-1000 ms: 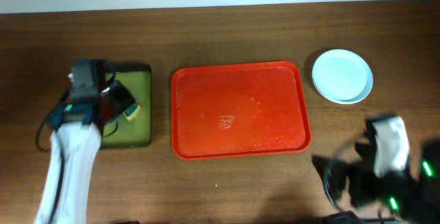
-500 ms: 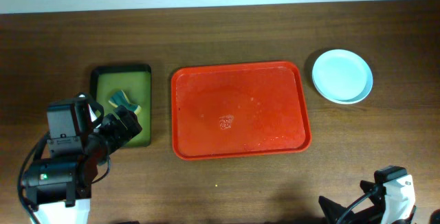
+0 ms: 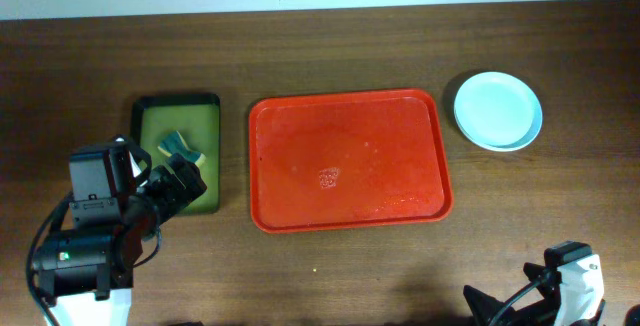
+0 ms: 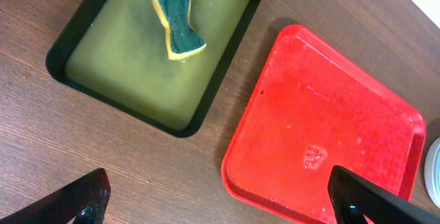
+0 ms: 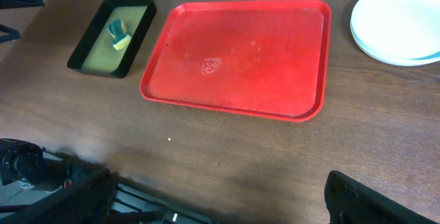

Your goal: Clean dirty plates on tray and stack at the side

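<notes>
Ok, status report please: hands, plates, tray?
Left hand open, empty. Right hand open, empty. Plates stacked beside red tray, none on it. Sponge lies in green tray, nothing blocking.

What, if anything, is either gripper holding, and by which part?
Nothing is held. The left gripper and right gripper are both open and empty; the sponge lies in the green tray.
</notes>
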`<state>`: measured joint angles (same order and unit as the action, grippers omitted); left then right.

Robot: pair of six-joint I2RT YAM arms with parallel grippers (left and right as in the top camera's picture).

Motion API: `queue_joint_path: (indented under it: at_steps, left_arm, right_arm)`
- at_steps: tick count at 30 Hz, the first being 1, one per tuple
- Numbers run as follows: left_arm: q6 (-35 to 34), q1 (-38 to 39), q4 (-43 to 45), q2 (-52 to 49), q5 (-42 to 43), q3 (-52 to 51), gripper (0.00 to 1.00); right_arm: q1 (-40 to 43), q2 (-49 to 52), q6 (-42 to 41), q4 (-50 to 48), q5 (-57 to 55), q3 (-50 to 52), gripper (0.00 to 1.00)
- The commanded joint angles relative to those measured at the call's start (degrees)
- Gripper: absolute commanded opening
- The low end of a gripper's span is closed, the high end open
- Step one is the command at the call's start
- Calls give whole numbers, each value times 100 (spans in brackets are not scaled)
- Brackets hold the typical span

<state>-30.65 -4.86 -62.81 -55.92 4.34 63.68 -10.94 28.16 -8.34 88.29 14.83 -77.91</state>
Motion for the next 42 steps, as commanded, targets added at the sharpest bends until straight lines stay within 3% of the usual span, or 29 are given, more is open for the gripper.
queue_joint_path:
  at_steps: [1,5,9,16,23,34,42]
  left_arm:
    - [9,-17,11,-11,61,-59,99]
    - [9,-17,11,-11,61,-59,99]
    - [9,-17,11,-11,59,-59,99]
    - [9,-17,11,-11,59,-59,99]
    - [9,-17,11,-11,59,-59,99]
    - [9,-17,11,-11,61,-59,99]
    - [9,-17,11,-11,59,-59,99]
  right_arm:
    - [-42,-70,48,31,-55,13,99]
    - [-42,-175,76,-267,-61,192,99]
    - [-42,-595,260,-1462,-55,1054,99]
    - [-22,-2238,247,-5237,-50,4422,99]
    - [184,-2778,236,-7536,-55,6188,99]
    - [876,-2793,240,-8059,-817,6861,98]
    - [973,-2793,234,-9357,-820,7748,99]
